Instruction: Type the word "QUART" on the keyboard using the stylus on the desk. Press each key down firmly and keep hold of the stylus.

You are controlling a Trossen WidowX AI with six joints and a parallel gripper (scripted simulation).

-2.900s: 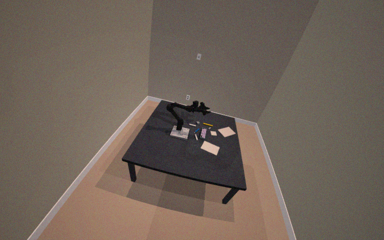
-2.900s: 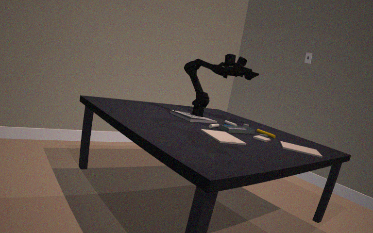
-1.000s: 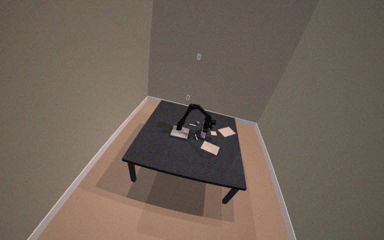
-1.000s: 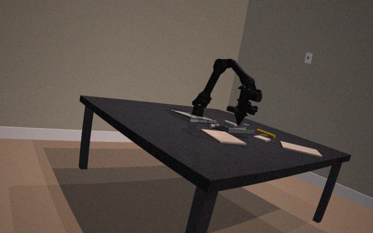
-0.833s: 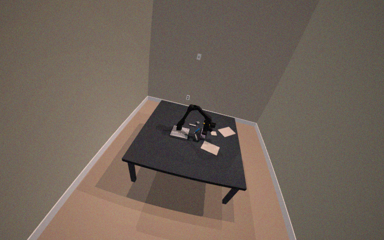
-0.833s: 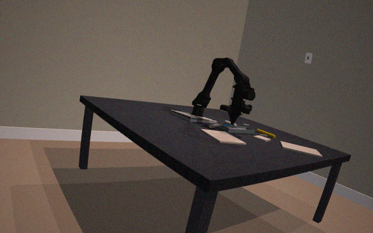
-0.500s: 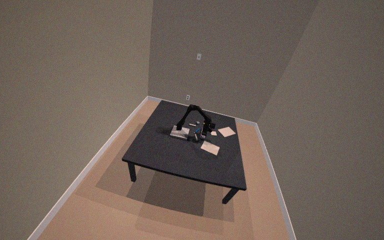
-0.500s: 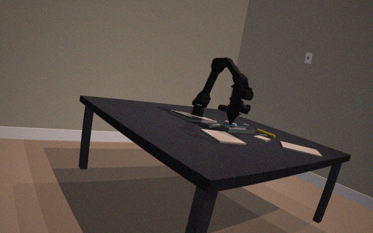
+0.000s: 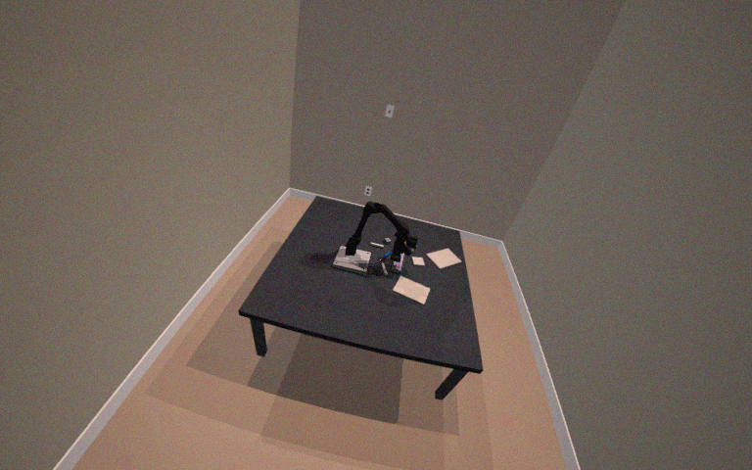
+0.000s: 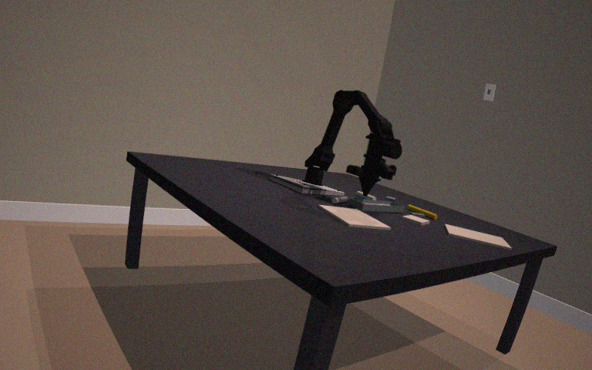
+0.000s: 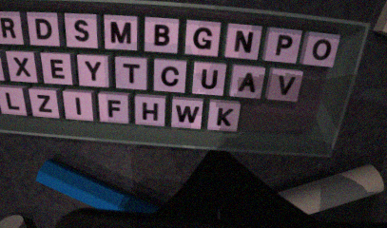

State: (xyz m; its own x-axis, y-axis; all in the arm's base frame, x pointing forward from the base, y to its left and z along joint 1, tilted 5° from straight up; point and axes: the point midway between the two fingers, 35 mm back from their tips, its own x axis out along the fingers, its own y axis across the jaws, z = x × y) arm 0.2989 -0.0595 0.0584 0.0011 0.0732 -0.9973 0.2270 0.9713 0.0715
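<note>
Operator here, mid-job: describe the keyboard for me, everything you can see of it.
The keyboard is a shallow, greenish, glassy-looking tray of pink square keys with black letters. It lies flat on the dark table. Three rows show in the wrist view, where its left end is cut off. The closed gripper is close by; contact is unclear.

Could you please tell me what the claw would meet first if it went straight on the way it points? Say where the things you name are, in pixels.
Pointing down, the claw [image 9: 396, 257] [image 10: 365, 194] [image 11: 216, 159] would probably meet the near edge of the keyboard [image 10: 383, 208] [image 11: 133, 135], or possibly the desk [image 9: 333, 308] [image 10: 244, 206] [image 11: 19, 152] beside it; depth is unclear.
</note>
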